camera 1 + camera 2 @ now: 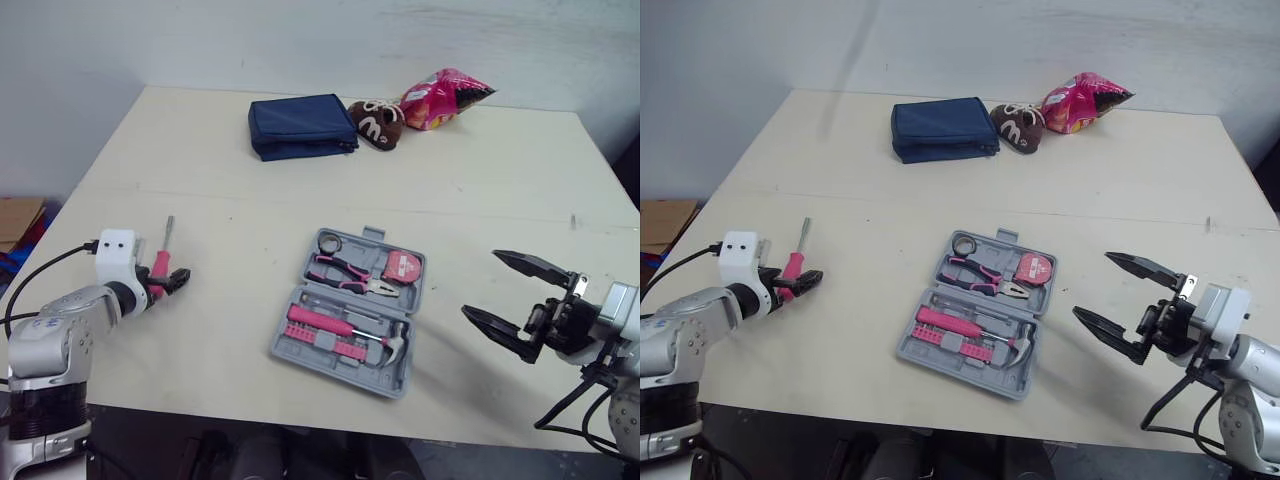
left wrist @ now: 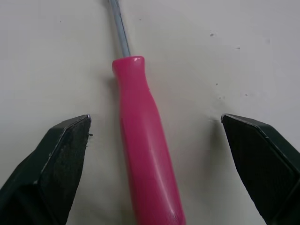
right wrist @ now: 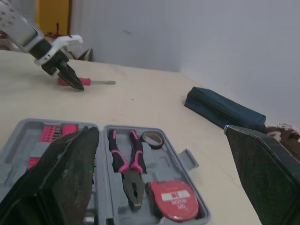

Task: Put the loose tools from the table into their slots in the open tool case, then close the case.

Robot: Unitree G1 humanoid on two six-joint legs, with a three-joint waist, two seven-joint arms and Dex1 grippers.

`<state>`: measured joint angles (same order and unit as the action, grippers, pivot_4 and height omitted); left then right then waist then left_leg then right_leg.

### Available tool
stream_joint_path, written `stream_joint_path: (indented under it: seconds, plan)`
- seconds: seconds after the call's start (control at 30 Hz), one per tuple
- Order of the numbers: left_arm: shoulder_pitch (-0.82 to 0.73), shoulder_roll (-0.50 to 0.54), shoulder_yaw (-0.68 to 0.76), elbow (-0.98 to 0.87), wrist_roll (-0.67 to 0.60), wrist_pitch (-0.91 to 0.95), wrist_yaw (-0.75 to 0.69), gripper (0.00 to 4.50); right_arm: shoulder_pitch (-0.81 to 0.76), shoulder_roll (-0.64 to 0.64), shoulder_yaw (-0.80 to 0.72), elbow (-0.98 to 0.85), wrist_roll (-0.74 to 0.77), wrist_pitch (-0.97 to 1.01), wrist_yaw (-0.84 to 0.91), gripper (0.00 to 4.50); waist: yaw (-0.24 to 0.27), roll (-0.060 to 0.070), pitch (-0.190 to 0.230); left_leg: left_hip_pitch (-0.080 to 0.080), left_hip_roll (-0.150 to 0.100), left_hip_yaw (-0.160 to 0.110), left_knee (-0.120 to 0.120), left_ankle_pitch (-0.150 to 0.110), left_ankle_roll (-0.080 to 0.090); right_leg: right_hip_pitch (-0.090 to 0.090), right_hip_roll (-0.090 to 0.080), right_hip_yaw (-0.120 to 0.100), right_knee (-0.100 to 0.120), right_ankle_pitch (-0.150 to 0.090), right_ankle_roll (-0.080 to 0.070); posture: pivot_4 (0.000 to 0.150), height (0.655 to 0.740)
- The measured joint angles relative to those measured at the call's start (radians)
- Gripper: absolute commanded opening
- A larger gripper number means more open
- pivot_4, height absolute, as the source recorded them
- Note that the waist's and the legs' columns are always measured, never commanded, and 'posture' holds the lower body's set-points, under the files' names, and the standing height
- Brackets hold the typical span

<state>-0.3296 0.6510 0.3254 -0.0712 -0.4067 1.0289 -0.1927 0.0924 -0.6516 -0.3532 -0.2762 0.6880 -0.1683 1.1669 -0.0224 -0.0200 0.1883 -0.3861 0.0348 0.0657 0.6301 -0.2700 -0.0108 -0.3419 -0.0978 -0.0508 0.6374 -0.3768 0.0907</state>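
A pink-handled screwdriver lies flat on the pale tabletop, well to the left of the tool case, its metal shaft pointing towards the far edge; your left pincer sits low over the handle, spread wide with one black finger on each side; in the left wrist view neither finger touches the handle, so the pincer grips nothing.

The grey tool case lies open and flat near the middle of the tabletop, towards the near edge; its far half holds pink-and-black pliers, a small roll of tape and a red tape measure; its near half holds a row of pink bits and a hammer.

Your right pincer hangs to the right of the case, apart from it, with its fingers spread wide and empty.

At the far edge of the tabletop, well away from the case, a navy pouch lies beside a brown soft item with white lacing; a pink snack bag rests just to its right.
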Motion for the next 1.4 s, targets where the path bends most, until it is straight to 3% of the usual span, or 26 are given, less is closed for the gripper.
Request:
stream_joint_path:
  seconds: [0.1, 0.3, 0.5, 0.57, 0.73, 0.8, 0.93, 1.17, 1.4]
  plan:
    - [-0.025, -0.025, 0.000, 0.023, 0.025, -0.004, 0.026, 3.22, -0.009, 0.010, 0.034, -0.027, 0.000, 0.001, 0.005, 4.50, 0.002, 0.000, 0.000, 0.000, 0.000, 0.000, 0.000, 0.000, 0.000, 0.000, 0.000, 0.000, 0.000, 0.000, 0.000, 0.150, 0.7400]
    - [-0.068, -0.056, -0.005, 0.089, 0.059, -0.042, 0.018, 0.58, -0.006, 0.021, 0.063, -0.037, -0.007, 0.000, 0.007, 4.50, 0.025, 0.001, -0.001, 0.001, -0.002, 0.000, 0.001, 0.000, 0.000, 0.001, -0.002, 0.000, 0.001, 0.000, 0.000, 0.150, 0.7400]
    - [-0.063, -0.053, -0.010, 0.121, 0.079, -0.121, -0.024, 0.55, 0.032, 0.021, 0.063, -0.037, -0.018, -0.005, 0.011, 4.50, 0.030, 0.002, -0.001, 0.001, -0.002, 0.000, 0.001, 0.001, 0.000, 0.001, -0.002, 0.000, 0.002, 0.000, 0.000, 0.150, 0.7400]
    - [-0.032, -0.056, -0.008, 0.116, 0.064, -0.206, -0.100, 0.55, 0.052, 0.020, 0.058, -0.037, -0.020, -0.007, 0.014, 4.50, 0.029, 0.001, -0.001, 0.000, -0.002, 0.000, 0.001, 0.001, 0.000, 0.000, -0.002, 0.000, 0.001, 0.000, 0.000, 0.150, 0.7400]
    - [0.023, 0.035, -0.043, 0.048, 0.035, -0.474, -0.410, 0.55, 0.105, -0.009, 0.023, -0.046, -0.022, -0.029, 0.058, 4.50, 0.024, -0.002, 0.001, -0.001, -0.002, 0.000, 0.001, 0.001, 0.000, 0.000, -0.001, -0.001, -0.001, 0.000, 0.000, 0.150, 0.7400]
    - [0.022, 0.102, -0.066, 0.005, 0.013, -0.614, -0.607, 0.55, 0.133, -0.020, 0.017, -0.056, -0.021, -0.029, 0.081, 4.50, 0.021, -0.002, 0.001, 0.000, -0.002, 0.001, 0.000, 0.001, 0.000, 0.000, -0.001, 0.000, -0.001, 0.000, 0.000, 0.150, 0.7400]
    - [0.004, 0.132, -0.158, -0.082, -0.049, -0.803, -0.920, 0.55, 0.157, -0.042, 0.002, -0.055, -0.022, -0.029, 0.109, 4.50, 0.021, -0.002, 0.001, 0.000, -0.002, 0.002, 0.000, 0.001, 0.000, 0.001, -0.001, 0.000, -0.001, 0.000, 0.000, 0.150, 0.7400]
    - [-0.154, 0.204, -0.497, -0.190, 0.013, -0.770, -1.198, 0.55, 0.190, -0.070, -0.019, -0.090, -0.025, 0.000, 0.096, 4.50, 0.019, -0.002, 0.001, 0.000, -0.002, 0.002, 0.000, 0.001, 0.001, 0.000, 0.002, 0.002, -0.001, 0.000, 0.000, 0.150, 0.7400]
    - [-0.250, 0.156, -0.724, -0.234, 0.172, -0.625, -1.171, 0.55, 0.278, -0.100, -0.056, -0.191, 0.008, 0.107, 0.055, 4.50, 0.022, -0.002, 0.001, -0.001, -0.002, 0.001, 0.002, 0.002, 0.003, 0.001, 0.002, 0.002, 0.000, 0.000, 0.000, 0.150, 0.7400]
